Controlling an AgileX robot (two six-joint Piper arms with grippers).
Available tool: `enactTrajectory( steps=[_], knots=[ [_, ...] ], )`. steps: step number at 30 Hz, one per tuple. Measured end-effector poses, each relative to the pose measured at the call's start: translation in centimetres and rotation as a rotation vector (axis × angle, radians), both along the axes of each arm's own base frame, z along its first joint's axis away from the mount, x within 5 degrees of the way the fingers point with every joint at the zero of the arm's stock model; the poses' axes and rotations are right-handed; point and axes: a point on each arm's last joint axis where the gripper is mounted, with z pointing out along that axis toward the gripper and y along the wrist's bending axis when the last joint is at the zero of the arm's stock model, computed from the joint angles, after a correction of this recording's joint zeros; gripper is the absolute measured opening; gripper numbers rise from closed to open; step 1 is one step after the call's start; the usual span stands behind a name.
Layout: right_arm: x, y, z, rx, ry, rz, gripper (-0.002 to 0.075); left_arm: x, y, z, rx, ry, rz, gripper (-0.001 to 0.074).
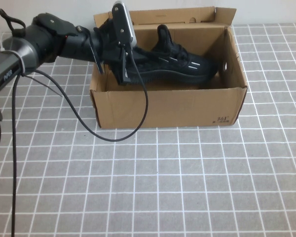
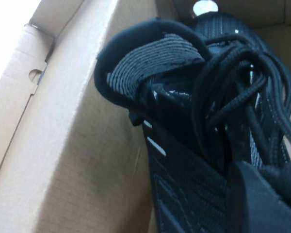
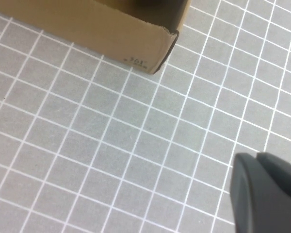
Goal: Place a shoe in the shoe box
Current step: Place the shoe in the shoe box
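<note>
Shoe box [image 1: 167, 106] sitting open on the grey gridded worktop [image 1: 187, 187], flaps up, small dark print near the front right corner, a round hole in the right-hand wall. Inside it, the black shoe [image 1: 175, 64], lying lengthwise with toe toward the right wall and heel toward the left, heel end raised a little above the toe. White dashes visible along its side.

Left arm reaching in from the left over the box's left wall, with the left pincer [image 1: 124, 74] down inside the box at the shoe's heel end. Closed on the shoe, gripping near the heel collar. From the left wrist view, the shoe [image 2: 203, 121] filling most of the picture: ribbed tongue, tangled black laces, white dashes, and the inner cardboard wall of the shoe box [image 2: 82, 145] close alongside. A black cable [image 1: 84, 126] hanging from the left arm, looping down in front of the box onto the worktop.

Right pincer [image 3: 264, 191] out of the high view; in the right wrist view, only a dark part of it at the edge, held above the bare worktop [image 3: 111, 155], well apart from the shoe box [image 3: 111, 34] corner with its print. Fingers closed, holding nothing.
</note>
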Motion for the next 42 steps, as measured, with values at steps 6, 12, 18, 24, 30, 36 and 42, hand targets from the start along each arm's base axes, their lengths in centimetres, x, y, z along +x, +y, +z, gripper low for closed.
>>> enactTrajectory(
  steps=[6, 12, 18, 24, 30, 36, 42],
  knots=[
    [-0.1, 0.2, 0.0, 0.017, 0.012, 0.008, -0.0016, 0.4, 0.1, -0.9, 0.024, -0.043, -0.021, 0.0021],
    [-0.3, 0.4, -0.1, 0.045, 0.033, 0.021, -0.0016, 1.2, 0.9, -2.6, 0.026, -0.030, -0.010, 0.0021],
    [-0.3, 0.6, -0.2, 0.060, 0.043, 0.028, -0.0016, 1.8, 1.4, -2.7, -0.038, -0.031, 0.037, 0.0021],
    [-0.4, 0.6, -0.2, 0.063, 0.045, 0.029, -0.0016, 2.1, 1.5, -2.3, -0.092, -0.039, 0.079, 0.0023],
    [-0.4, 0.6, -0.2, 0.064, 0.046, 0.030, -0.0016, 2.5, 1.8, -2.1, -0.110, -0.052, 0.137, 0.0184],
    [-0.4, 0.6, -0.2, 0.063, 0.046, 0.031, -0.0016, 2.3, 1.8, -2.0, -0.173, 0.033, 0.155, 0.0377],
    [-0.4, 0.6, -0.2, 0.065, 0.047, 0.032, -0.0016, 1.5, 1.9, 1.2, -0.258, 0.095, 0.209, 0.0397]
  ],
)
